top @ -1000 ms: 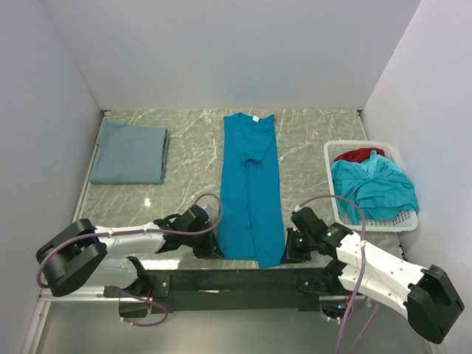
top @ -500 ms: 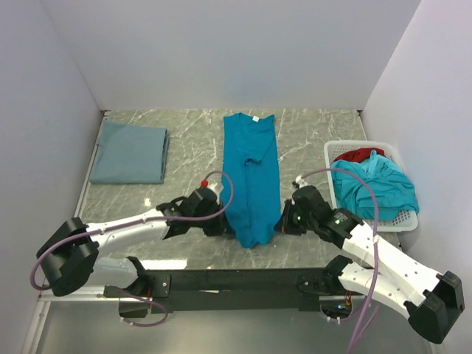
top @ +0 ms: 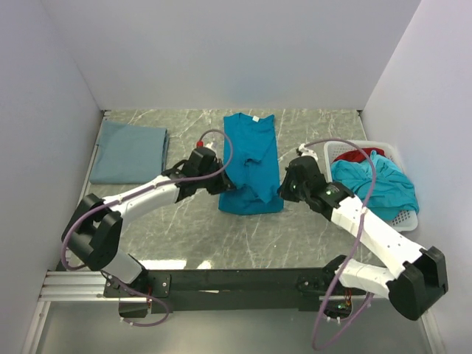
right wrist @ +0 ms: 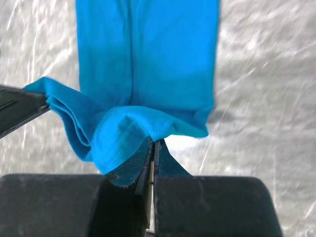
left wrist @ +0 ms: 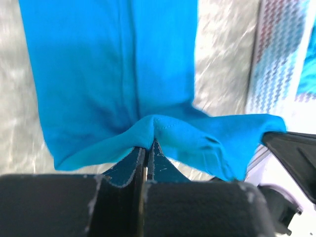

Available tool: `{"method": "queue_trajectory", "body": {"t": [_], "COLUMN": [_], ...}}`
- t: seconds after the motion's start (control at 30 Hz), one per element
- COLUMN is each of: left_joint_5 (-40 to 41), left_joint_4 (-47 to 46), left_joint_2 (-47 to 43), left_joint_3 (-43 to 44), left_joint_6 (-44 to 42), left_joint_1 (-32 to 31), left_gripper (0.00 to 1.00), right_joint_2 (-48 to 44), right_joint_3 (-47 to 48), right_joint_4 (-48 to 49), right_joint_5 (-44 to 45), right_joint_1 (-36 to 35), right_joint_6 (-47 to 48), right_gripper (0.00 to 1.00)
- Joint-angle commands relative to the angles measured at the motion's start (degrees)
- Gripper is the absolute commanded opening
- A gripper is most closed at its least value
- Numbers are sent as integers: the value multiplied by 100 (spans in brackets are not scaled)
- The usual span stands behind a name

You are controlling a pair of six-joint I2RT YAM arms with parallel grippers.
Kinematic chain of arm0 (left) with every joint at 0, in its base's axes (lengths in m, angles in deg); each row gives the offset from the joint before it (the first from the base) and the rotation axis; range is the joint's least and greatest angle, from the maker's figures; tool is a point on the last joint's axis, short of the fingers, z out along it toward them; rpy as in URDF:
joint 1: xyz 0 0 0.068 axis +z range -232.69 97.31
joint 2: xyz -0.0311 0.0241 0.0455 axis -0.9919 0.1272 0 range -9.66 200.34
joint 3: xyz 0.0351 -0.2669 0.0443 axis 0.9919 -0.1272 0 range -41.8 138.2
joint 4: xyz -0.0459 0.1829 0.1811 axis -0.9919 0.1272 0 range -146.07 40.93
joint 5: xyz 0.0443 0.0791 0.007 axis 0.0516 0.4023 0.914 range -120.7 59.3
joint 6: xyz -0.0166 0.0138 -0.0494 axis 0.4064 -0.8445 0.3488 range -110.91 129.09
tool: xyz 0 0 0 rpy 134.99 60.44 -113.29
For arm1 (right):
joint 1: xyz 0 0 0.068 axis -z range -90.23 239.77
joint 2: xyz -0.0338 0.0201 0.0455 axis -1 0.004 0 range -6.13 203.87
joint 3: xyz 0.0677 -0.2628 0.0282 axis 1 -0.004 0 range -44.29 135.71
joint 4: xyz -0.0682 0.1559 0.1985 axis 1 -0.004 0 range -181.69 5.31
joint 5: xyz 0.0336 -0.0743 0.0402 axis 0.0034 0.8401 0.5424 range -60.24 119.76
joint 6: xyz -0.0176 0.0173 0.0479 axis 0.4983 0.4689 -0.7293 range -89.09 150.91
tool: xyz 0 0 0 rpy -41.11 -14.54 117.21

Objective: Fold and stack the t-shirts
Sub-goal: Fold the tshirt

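Grip: left gripper (top: 222, 184) was clenched on one hem corner of the teal t-shirt (top: 251, 147); right gripper (top: 284, 189) was clenched on the other corner.
Hem: lifted and doubled back between the two pairs of jaws.
Rest of shirt: lay flat on the marble table (top: 184, 228) beyond both jaws, collar end farthest from them.
Grey-blue t-shirt (top: 129, 151): folded, well apart to the left of the left jaws.
White basket (top: 404, 220): near, right of the right jaws, held a crumpled teal shirt (top: 372, 188) and a red shirt (top: 359, 154).
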Motion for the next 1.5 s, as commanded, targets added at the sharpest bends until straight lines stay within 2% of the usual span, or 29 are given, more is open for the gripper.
{"method": "queue_trajectory", "body": {"t": [0.0,0.6,0.83,1.03,1.2,1.33,1.37,1.47], "left_joint_5": [157,-2,157,-80,-361,-572,-555,-320], "left_joint_4": [50,410,472,411,296,191,147,146], "left_joint_2": [189,1551,1947,2325,2632,2817,2818,2730], "left_joint_3": [484,1987,2269,2471,2594,2639,2612,2550], "left_joint_6": [-261,-753,-797,-841,-877,-815,-780,-718], "left_joint_1": [235,833,956,1123,1203,1229,1238,1247], "left_gripper": [2,3,5,6,10,19,24,35], "right_joint_2": [266,2270,3025,3500,3738,4054,4107,4239], "right_joint_3": [422,1599,2135,2382,2408,2575,2602,2716], "right_joint_4": [556,1084,1049,979,1119,1128,1128,1084], "right_joint_5": [-89,-573,-591,-634,-643,-714,-714,-889], "right_joint_1": [310,1111,1225,1313,1392,1436,1436,1480], "right_joint_6": [350,773,738,685,606,606,623,641], "right_gripper": [0,0,0,0,0,0,2,24]}}
